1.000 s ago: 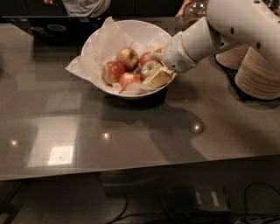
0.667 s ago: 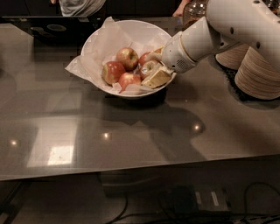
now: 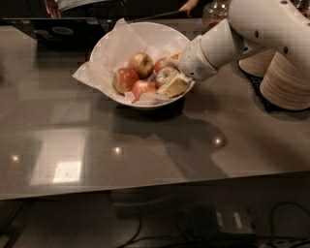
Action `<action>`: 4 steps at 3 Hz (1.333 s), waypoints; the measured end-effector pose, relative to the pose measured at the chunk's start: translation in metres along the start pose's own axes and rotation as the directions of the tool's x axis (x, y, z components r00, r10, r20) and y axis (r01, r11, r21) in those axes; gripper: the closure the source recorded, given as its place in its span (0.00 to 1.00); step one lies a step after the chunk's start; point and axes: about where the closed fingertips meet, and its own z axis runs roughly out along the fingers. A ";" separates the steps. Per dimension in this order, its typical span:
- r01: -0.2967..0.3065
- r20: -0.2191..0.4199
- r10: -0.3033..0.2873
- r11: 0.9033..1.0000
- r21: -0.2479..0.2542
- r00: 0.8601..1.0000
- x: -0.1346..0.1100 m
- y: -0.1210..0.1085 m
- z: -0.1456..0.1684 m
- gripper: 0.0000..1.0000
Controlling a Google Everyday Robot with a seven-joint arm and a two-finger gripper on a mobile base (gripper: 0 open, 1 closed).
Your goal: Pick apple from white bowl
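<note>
The white bowl (image 3: 109, 48), lined with crinkled white paper, stands at the back middle of the grey table and holds several apples. My gripper (image 3: 168, 73) reaches into its right side from the white arm (image 3: 227, 41). Its cream fingers (image 3: 174, 86) sit on either side of one apple (image 3: 163, 77), reddish with pale greenish-yellow patches, and close on it. That apple rests in the bowl among the others. Smaller red-yellow apples lie left of it at the back (image 3: 142, 63), left (image 3: 124, 79) and front (image 3: 141, 88). Another one behind the gripper is partly hidden.
Stacks of beige paper plates (image 3: 286, 80) stand at the right, close behind my arm. A dark tray (image 3: 58, 30) lies at the back left. People's hands (image 3: 191, 7) show at the far edge. The table's front edge (image 3: 145, 191) runs across the lower part of the view.
The gripper and arm stay in the same place in the bowl's right side. The apples have not moved. The people at the back edge shifted slightly.
</note>
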 end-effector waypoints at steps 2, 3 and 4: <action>0.018 0.135 -0.015 1.000 -0.020 0.991 -0.022 -0.015 -0.019 1.00; 0.042 0.206 -0.040 0.999 -0.007 0.978 -0.040 -0.028 -0.037 1.00; 0.057 0.251 -0.053 0.998 -0.006 0.967 -0.053 -0.038 -0.044 1.00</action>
